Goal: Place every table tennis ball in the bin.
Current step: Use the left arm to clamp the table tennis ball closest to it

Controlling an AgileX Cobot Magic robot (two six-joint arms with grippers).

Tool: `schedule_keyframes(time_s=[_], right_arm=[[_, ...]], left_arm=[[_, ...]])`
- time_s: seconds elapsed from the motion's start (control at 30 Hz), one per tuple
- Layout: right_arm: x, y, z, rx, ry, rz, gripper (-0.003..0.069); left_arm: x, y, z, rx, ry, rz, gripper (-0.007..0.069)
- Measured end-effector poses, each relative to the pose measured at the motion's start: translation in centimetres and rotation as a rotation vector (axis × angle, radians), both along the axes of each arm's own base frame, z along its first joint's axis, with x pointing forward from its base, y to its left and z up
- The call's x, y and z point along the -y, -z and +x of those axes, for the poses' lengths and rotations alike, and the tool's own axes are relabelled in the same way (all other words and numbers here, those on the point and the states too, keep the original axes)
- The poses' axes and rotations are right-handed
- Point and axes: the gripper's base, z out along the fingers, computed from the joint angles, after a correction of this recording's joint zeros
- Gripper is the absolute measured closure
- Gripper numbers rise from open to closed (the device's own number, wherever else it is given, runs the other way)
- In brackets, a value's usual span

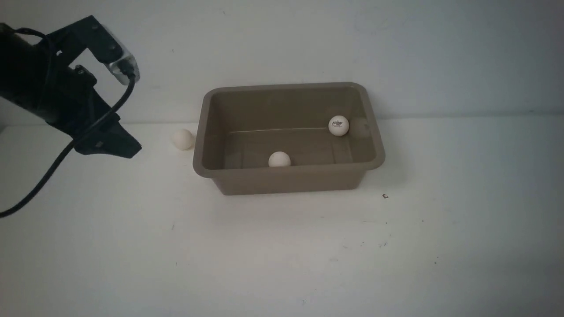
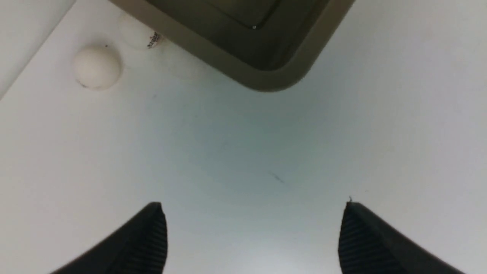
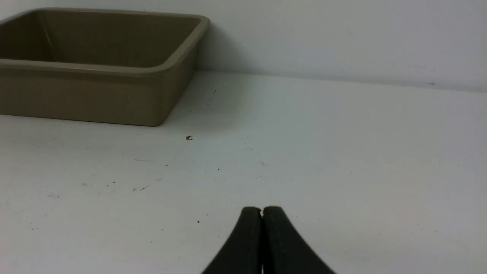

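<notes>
The taupe bin (image 1: 286, 170) stands mid-table by the back wall. Inside it lie two white table tennis balls: one with a dark logo (image 1: 338, 125) at the right wall and a plain one (image 1: 279, 159) by the near wall. A third ball (image 1: 182, 139) rests on the table just left of the bin. The left wrist view shows that plain ball (image 2: 97, 68) and another with dark print (image 2: 139, 36) tucked against the bin (image 2: 262, 80). My left gripper (image 1: 131, 149) (image 2: 253, 207) hovers open and empty, left of these balls. My right gripper (image 3: 261, 209) is shut and empty, low over the table right of the bin (image 3: 95, 69).
A white wall runs close behind the bin. A small dark speck (image 1: 385, 196) lies on the white table near the bin's front right corner. The left arm's black cable (image 1: 44, 180) hangs down toward the table's left side.
</notes>
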Motion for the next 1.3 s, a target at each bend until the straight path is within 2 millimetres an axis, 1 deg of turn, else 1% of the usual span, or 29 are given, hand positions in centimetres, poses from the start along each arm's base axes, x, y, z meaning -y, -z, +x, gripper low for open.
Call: schedule_keyframes(time_s=[0.13, 0.23, 0.33, 0.4, 0.43, 0.5, 0.53, 0.6, 0.67, 0.7, 0.8, 0.93, 1.03, 1.07, 1.2, 1.23, 1.27, 1.3], right_arm=[[0.0, 0.0, 0.0, 0.0, 0.0, 0.0, 0.0676], [0.0, 0.0, 0.0, 0.0, 0.0, 0.0, 0.0676], [0.0, 0.0, 0.0, 0.0, 0.0, 0.0, 0.0676], [0.0, 0.0, 0.0, 0.0, 0.0, 0.0, 0.0676], [0.0, 0.0, 0.0, 0.0, 0.0, 0.0, 0.0676], [0.0, 0.0, 0.0, 0.0, 0.0, 0.0, 0.0676], [0.0, 0.0, 0.0, 0.0, 0.0, 0.0, 0.0676], [0.0, 0.0, 0.0, 0.0, 0.0, 0.0, 0.0676], [0.0, 0.0, 0.0, 0.0, 0.0, 0.0, 0.0676], [0.0, 0.0, 0.0, 0.0, 0.0, 0.0, 0.0676], [0.0, 0.0, 0.0, 0.0, 0.0, 0.0, 0.0676], [0.0, 0.0, 0.0, 0.0, 0.0, 0.0, 0.0676], [0.0, 0.0, 0.0, 0.0, 0.0, 0.0, 0.0676], [0.0, 0.0, 0.0, 0.0, 0.0, 0.0, 0.0676], [0.0, 0.0, 0.0, 0.0, 0.0, 0.0, 0.0676], [0.0, 0.0, 0.0, 0.0, 0.0, 0.0, 0.0676], [0.0, 0.0, 0.0, 0.0, 0.0, 0.0, 0.0676], [0.0, 0.0, 0.0, 0.0, 0.0, 0.0, 0.0676]], left_arm=[[-0.9, 0.8, 1.6, 0.055, -0.05, 0.078, 0.0083], [-1.3, 1.1, 2.6, 0.101, -0.116, 0.09, 0.0083], [-1.7, 1.8, 4.1, 0.143, -0.271, 0.04, 0.0083], [-1.8, 2.4, 4.7, 0.143, -0.326, 0.015, 0.0083], [-1.9, 3.4, 5.4, 0.132, -0.364, -0.011, 0.0083], [-1.9, 4.1, 5.8, 0.118, -0.375, -0.026, 0.0083], [-1.8, 5.8, 6.5, 0.078, -0.39, -0.054, 0.0083], [-1.6, 7.4, 7.3, 0.039, -0.408, -0.092, 0.0083], [-1.6, 7.6, 7.6, 0.034, -0.413, -0.104, 0.0083], [-1.5, 8.1, 8.5, 0.026, -0.42, -0.131, 0.0083], [-1.3, 8.0, 10.1, 0.016, -0.42, -0.178, 0.0092], [-1.2, 8.1, 11.9, -0.008, -0.438, -0.222, 0.0094], [-1.5, 8.6, 13.2, 0.003, -0.454, -0.216, 0.0094], [-1.5, 8.6, 13.3, 0.003, -0.455, -0.215, 0.0094], [-1.6, 9.8, 14.2, -0.005, -0.477, -0.188, 0.0094], [-1.5, 10.5, 14.6, -0.007, -0.477, -0.174, 0.0094], [-1.5, 10.5, 14.6, -0.007, -0.477, -0.174, 0.0094], [-0.9, 11.2, 15.1, -0.002, -0.47, -0.168, 0.0094]])
